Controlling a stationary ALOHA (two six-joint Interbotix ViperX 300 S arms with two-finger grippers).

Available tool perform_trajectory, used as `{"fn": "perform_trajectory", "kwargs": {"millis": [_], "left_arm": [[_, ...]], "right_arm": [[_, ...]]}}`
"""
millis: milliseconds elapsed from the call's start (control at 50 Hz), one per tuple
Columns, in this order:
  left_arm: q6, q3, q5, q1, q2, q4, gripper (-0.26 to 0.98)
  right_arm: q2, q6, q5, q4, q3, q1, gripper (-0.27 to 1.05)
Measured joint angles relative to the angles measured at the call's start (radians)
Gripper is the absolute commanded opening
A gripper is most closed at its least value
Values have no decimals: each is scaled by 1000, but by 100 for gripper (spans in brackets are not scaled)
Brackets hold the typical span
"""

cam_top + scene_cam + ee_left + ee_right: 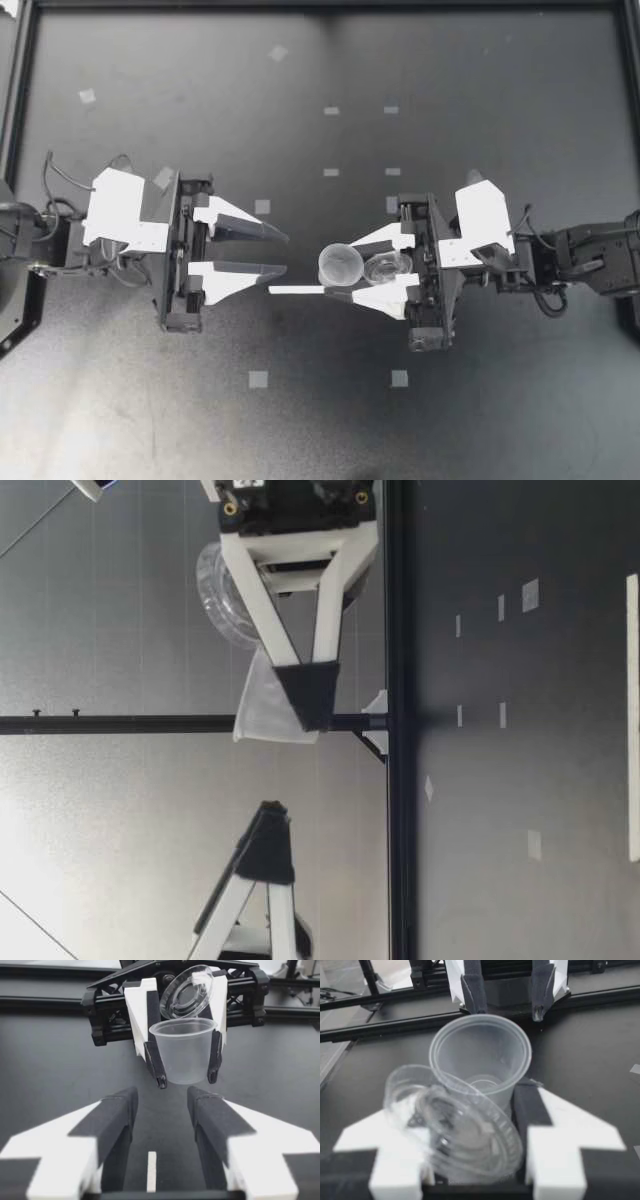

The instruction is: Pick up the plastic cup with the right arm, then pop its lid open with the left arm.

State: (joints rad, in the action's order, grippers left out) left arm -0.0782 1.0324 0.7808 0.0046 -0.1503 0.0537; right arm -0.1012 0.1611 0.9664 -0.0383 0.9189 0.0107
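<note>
My right gripper (338, 270) is shut on a clear plastic cup (341, 265), which it holds upright above the black table (480, 110). The cup's hinged clear lid (385, 267) hangs open toward the wrist. My left gripper (286, 254) faces it, open and empty, a short gap from the cup. In the left wrist view the cup (184, 1050) hangs ahead of the open fingers (115, 1115), with the lid (187, 992) tilted up behind it. The right wrist view shows the cup (480, 1055) between the pads, the lid (455, 1130) nearer the camera and my left gripper (506, 1010) beyond.
A thin white strip (296, 290) lies on the table under the gap between the grippers. Small grey tape squares (258, 379) dot the surface. A black frame rail (20, 90) borders the table at the left side and along the far edge.
</note>
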Motion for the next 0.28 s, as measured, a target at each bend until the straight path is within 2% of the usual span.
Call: {"fn": "perform_trajectory", "kwargs": {"millis": [280], "left_arm": [[0,0,0,0,0,0,43]], "right_arm": [[-3,0,0,0,-2,0,33]]}}
